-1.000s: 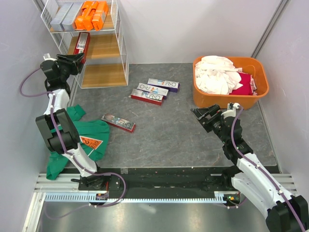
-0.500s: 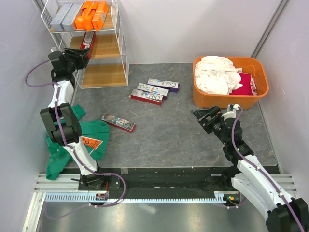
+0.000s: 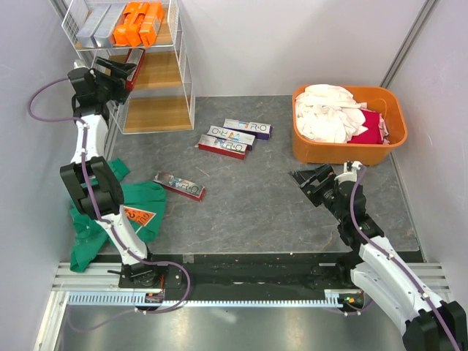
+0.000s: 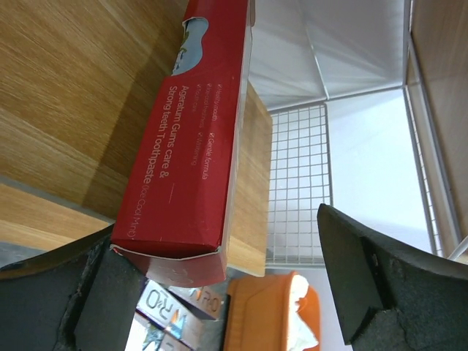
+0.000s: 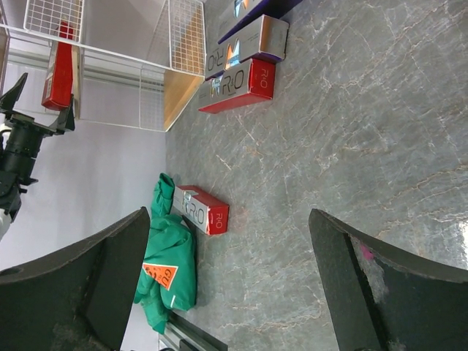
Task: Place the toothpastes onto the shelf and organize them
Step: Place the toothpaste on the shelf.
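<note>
My left gripper (image 3: 123, 73) is at the middle tier of the white wire shelf (image 3: 157, 113), jaws wide open. A red toothpaste carton (image 4: 190, 146) lies on that wooden board, its near end beside one finger (image 4: 73, 300), not gripped. Silver-grey cartons (image 3: 99, 22) and orange cartons (image 3: 139, 20) fill the top tier. Three R.O cartons (image 3: 232, 137) lie together on the grey floor. A red and silver carton (image 3: 179, 185) lies alone nearer the arms, also in the right wrist view (image 5: 201, 208). My right gripper (image 3: 306, 178) hovers open over the floor, holding nothing.
An orange tub (image 3: 351, 152) of white and red laundry stands at the right. A green cloth (image 3: 121, 212) lies by the left arm's base, touching the lone carton's end. The shelf's bottom board is bare. Walls close in the left and back.
My left gripper has opened at the middle tier, leaving the red carton lying on the board. The right arm has barely shifted.
</note>
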